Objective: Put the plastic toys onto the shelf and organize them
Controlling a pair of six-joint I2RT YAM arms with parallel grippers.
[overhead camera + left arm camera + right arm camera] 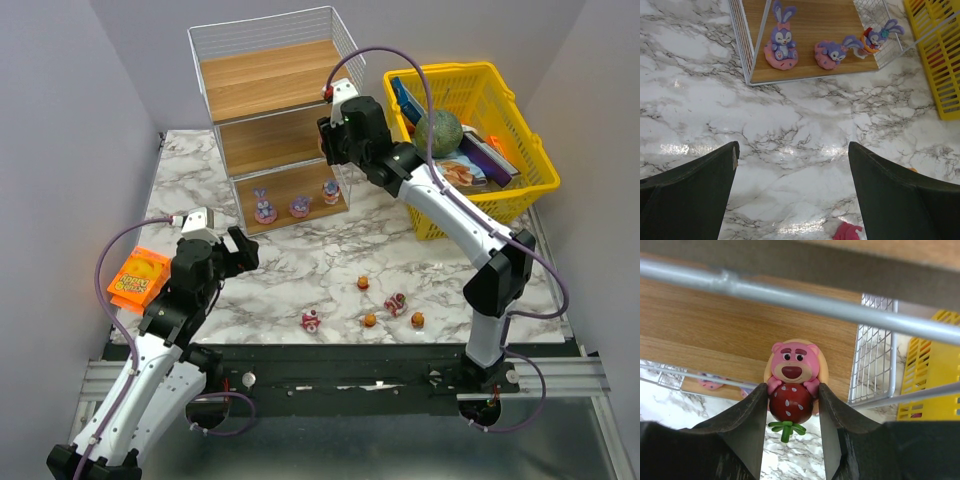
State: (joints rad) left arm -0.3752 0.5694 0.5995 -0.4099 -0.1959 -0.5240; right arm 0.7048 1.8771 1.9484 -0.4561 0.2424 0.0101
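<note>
As fingers (pixel 740 430) pinch a toy (pixel 791 385), right arm (pixel 440 205) extends.

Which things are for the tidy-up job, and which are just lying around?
For the job: shelf, three bunnies, pink bear, five loose toys.
Just lying about: basket, ball, orange packet.

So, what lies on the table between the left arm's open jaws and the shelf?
Nothing: only bare marble table lies between the left jaws and the shelf. The left wrist view shows this best, and the top view agrees.
</note>
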